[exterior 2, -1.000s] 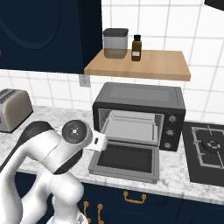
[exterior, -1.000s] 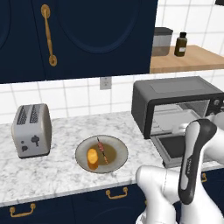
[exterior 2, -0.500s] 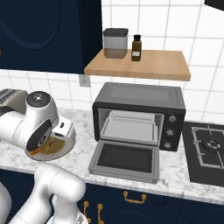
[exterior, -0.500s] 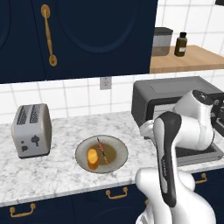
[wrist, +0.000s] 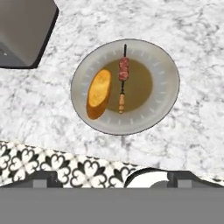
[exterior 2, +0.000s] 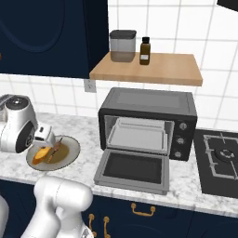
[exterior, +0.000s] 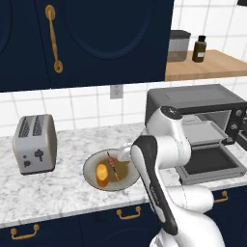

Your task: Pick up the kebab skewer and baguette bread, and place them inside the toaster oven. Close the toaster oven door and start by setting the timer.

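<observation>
On the marble counter stands a round plate (wrist: 168,83) with a brown centre. On it lie the orange baguette bread (wrist: 99,92) (exterior: 102,174) (exterior 2: 42,155) and, beside it, the kebab skewer (wrist: 123,78) (exterior: 114,162) (exterior 2: 56,148). My gripper (wrist: 116,180) (exterior: 123,154) hangs above the plate, open and holding nothing, with its fingertips (wrist: 43,178) wide apart. To the right, the toaster oven (exterior: 198,103) (exterior 2: 148,104) has its door (exterior: 210,164) (exterior 2: 132,169) folded down flat. A tray shows inside.
A silver two-slot toaster (exterior: 36,143) (wrist: 24,30) stands left of the plate. Above the oven, a wooden shelf (exterior 2: 148,69) carries a grey canister and a dark bottle. A hob (exterior 2: 221,155) lies right of the oven. Dark cabinets hang over the counter.
The arm has swung left, from in front of the open oven to above the plate. The jaws stayed open. Bread, skewer and oven door have not moved.
</observation>
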Controlling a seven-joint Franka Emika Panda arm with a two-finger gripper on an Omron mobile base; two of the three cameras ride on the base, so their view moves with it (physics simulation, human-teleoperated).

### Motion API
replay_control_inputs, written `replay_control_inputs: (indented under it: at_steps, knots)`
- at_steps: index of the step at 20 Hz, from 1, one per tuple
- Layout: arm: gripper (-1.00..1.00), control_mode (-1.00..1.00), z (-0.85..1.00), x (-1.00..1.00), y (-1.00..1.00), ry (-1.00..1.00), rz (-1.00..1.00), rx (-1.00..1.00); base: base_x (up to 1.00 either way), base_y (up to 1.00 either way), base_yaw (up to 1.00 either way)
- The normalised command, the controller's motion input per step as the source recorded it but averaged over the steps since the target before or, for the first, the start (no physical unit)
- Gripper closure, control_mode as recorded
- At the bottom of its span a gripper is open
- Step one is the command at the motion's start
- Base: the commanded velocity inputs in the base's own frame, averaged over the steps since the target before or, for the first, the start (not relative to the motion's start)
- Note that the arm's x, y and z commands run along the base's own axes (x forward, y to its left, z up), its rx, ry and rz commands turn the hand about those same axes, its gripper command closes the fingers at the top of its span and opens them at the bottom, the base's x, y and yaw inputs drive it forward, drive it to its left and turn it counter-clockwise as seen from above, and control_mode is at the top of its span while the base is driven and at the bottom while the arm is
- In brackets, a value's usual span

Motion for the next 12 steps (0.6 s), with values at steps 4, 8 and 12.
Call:
replay_control_inputs:
  at_steps: [4,8,12]
  knots:
    - [-1.0,-1.0,-0.56,0.67,0.74,0.13,-0.03,0.0,0.0,0.0,0.0]
    - [-1.0,-1.0,-0.44,0.49,0.42,0.1,-0.16,-0.01,0.0,0.0,0.0]
    - [-1.0,-1.0,-0.43,0.52,0.24,0.2,-0.19,0.0,0.0,0.0,0.0]
